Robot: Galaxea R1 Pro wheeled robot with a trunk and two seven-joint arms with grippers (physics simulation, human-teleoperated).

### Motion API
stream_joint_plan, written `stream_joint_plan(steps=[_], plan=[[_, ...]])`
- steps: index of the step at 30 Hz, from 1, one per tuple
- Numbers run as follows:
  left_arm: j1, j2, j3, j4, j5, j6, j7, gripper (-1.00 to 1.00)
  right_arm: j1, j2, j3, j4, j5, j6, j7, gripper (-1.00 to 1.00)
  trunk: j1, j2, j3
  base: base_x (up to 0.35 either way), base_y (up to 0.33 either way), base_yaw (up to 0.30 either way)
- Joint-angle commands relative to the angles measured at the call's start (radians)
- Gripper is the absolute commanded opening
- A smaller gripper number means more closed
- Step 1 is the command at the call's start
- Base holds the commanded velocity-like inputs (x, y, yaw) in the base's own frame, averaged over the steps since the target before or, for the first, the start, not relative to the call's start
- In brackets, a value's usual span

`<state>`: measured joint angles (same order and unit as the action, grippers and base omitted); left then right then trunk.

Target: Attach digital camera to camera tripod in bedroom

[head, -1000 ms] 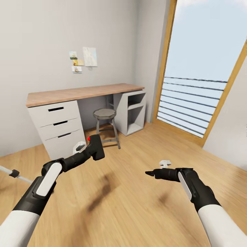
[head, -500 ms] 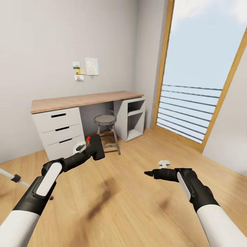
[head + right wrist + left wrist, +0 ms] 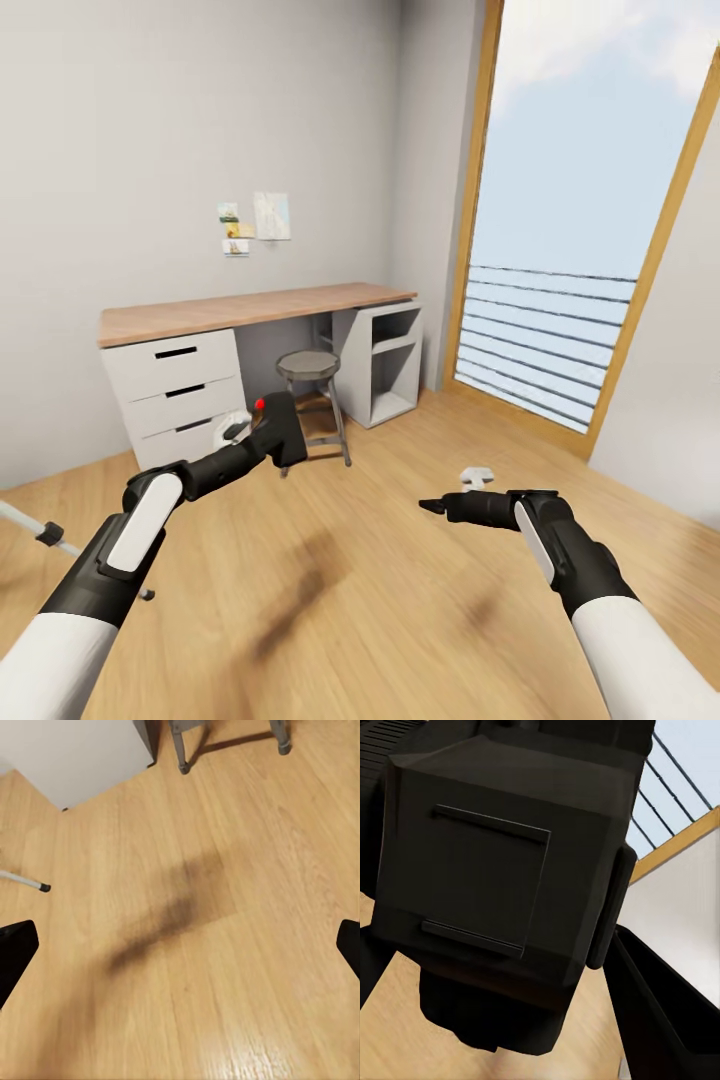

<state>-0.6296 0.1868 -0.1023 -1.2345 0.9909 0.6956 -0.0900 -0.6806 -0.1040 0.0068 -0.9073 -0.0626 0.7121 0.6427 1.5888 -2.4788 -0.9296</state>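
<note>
My left gripper [image 3: 262, 440] is shut on the digital camera [image 3: 281, 432], a black box with a red button on top, held out above the wood floor in front of the desk. In the left wrist view the camera's [image 3: 502, 892] dark body sits close between the fingers. A silver leg of the camera tripod [image 3: 42, 531] with a black joint pokes in at the head view's far left; its black-footed tip [image 3: 26, 882] rests on the floor. My right gripper [image 3: 432, 506] hovers open and empty over the floor, its fingertips [image 3: 16, 951] spread wide.
A wood-topped desk [image 3: 250, 305] with white drawers [image 3: 180, 390] stands against the grey wall, a round stool [image 3: 308, 364] under it and an open shelf unit [image 3: 392, 345] at its right end. A tall wood-framed window [image 3: 560, 300] with railing lies to the right.
The whole head view has shifted, so the desk looks smaller and farther. Both arms keep their pose and the camera stays in the left gripper.
</note>
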Motion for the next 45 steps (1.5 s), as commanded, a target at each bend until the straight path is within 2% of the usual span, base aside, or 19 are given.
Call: stream_joint_plan(steps=[1, 7, 23, 33, 45], plan=[[-0.001, -0.001, 0.0, 0.0, -0.002, 0.002, -0.005, -1.0, 0.0, 0.0, 0.001, -0.001, -0.006, 0.007, -0.001, 1.0, -0.004, 0.007, 0.002, 0.0, 0.0, 0.0], [-0.001, -0.012, 0.0, 0.001, -0.001, 0.001, -0.003, -1.0, 0.0, 0.0, 0.001, -0.002, -0.006, 0.007, 0.002, 1.0, -0.027, 0.049, 0.021, 0.0, 0.0, 0.0], [-0.001, -0.015, 0.001, 0.001, -0.002, 0.001, -0.003, -1.0, 0.0, 0.001, 0.002, -0.002, -0.006, 0.007, 0.001, 1.0, -0.088, 0.161, 0.071, 0.0, 0.0, 0.0], [-0.001, -0.028, 0.001, 0.001, -0.013, -0.002, 0.008, -1.0, 0.0, 0.001, 0.002, -0.002, -0.006, 0.007, 0.003, 1.0, -0.127, 0.231, 0.102, 0.0, 0.0, 0.0], [0.0, -0.034, 0.0, 0.001, -0.016, -0.003, 0.091, -1.0, 0.0, 0.001, 0.002, -0.002, -0.006, 0.007, 0.006, 1.0, -0.173, 0.315, 0.14, 0.0, 0.0, 0.0]])
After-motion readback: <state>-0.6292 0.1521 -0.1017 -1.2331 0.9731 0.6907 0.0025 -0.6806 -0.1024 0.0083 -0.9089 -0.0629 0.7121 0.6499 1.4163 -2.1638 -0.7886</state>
